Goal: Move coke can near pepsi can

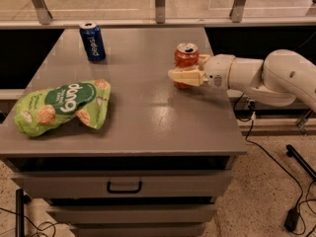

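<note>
Tool at aluminium coke can, right; clamping: cannot tell; pepsi can far left; crinkled green snack bag near left; smooth grey table.

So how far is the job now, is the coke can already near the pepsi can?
Done: the gripper is at the coke can, on the right side of the table. In hand: taking hold of it. Left: the whole move, since the pepsi can stands far off at the back left.

the green bag reads "dang", the pepsi can carries vertical white "pepsi", and the coke can at the gripper shows nothing legible.
</note>
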`<state>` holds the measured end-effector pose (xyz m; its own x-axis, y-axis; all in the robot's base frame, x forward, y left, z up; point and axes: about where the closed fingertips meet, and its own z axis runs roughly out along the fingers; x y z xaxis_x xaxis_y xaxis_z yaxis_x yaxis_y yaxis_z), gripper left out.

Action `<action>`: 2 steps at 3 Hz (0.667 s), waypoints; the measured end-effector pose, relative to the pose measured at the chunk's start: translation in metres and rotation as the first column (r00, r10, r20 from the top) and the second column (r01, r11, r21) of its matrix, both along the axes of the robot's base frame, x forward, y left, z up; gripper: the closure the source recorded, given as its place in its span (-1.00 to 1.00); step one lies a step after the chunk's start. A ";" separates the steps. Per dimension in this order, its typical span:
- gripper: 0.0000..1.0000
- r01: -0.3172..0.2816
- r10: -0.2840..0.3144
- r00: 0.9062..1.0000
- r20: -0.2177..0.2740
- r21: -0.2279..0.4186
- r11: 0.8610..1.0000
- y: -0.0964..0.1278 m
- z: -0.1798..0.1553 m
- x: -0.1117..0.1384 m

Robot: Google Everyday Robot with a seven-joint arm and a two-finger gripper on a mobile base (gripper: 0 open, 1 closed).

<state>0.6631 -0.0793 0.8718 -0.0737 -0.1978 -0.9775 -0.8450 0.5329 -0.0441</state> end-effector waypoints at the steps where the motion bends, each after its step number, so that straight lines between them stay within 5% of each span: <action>1: 0.74 0.013 -0.013 1.000 0.028 0.009 1.000 0.012 0.017 0.012; 2: 1.00 0.015 -0.016 0.999 0.049 0.007 1.000 0.030 0.030 0.030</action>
<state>0.6934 -0.0492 0.9014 -0.0286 -0.1903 -0.9813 -0.8336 0.5464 -0.0817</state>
